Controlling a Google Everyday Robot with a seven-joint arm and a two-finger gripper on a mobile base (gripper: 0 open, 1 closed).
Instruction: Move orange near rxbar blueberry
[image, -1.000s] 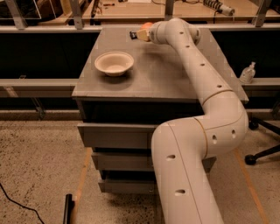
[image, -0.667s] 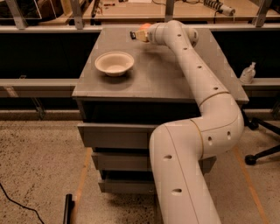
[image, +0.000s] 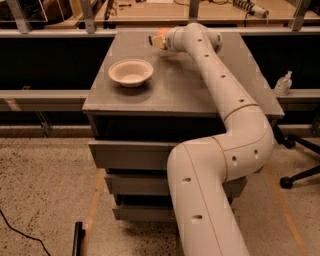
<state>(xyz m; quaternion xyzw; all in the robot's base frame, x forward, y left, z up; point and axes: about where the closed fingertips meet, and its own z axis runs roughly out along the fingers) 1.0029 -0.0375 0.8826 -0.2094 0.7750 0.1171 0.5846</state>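
Reaching across the table (image: 150, 97) to its far edge, my gripper (image: 157, 40) lies against the orange (image: 162, 33); whether I grasp it, I cannot tell. The bowl (image: 130, 73) stands apart, nearer the camera.

Gripper (image: 156, 41) by orange (image: 162, 34), table (image: 170, 95) rear, bowl (image: 130, 72) front-left
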